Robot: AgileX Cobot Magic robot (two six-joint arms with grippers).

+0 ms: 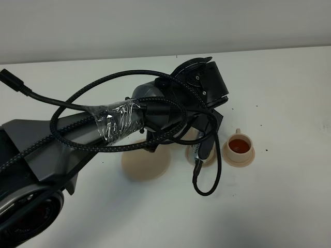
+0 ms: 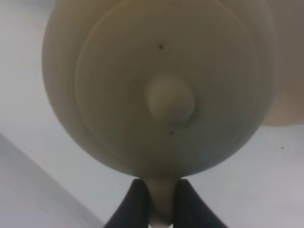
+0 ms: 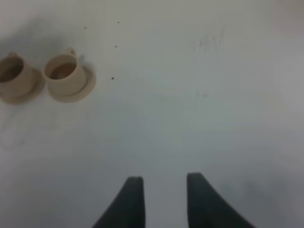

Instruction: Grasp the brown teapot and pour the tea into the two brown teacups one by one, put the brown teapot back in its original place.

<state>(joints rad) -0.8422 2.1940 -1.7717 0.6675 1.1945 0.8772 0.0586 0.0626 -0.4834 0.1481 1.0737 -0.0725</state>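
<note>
Left gripper (image 2: 159, 204) clamps the brown teapot (image 2: 159, 85) by its handle at lower centre; glazed ceramic, likely heavy, slippery, breakable.

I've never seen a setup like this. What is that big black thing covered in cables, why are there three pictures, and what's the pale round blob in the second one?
The black thing is a robot arm, one of two, seen by a camera mounted high above a white table. The other two pictures come from small cameras on each arm's wrist, looking past the fingers.

On the table sit a flat round beige saucer and two small beige cups on their own saucers. The right-hand cup already holds reddish-brown tea; the other cup is mostly hidden under the arm in the high view.

The pale blob is a round beige ceramic teapot seen close up, lid knob facing the camera. The left gripper pinches its handle between two dark fingers, holding it over the hidden cup.

The right gripper is open, holds nothing and hangs above bare table.
</note>
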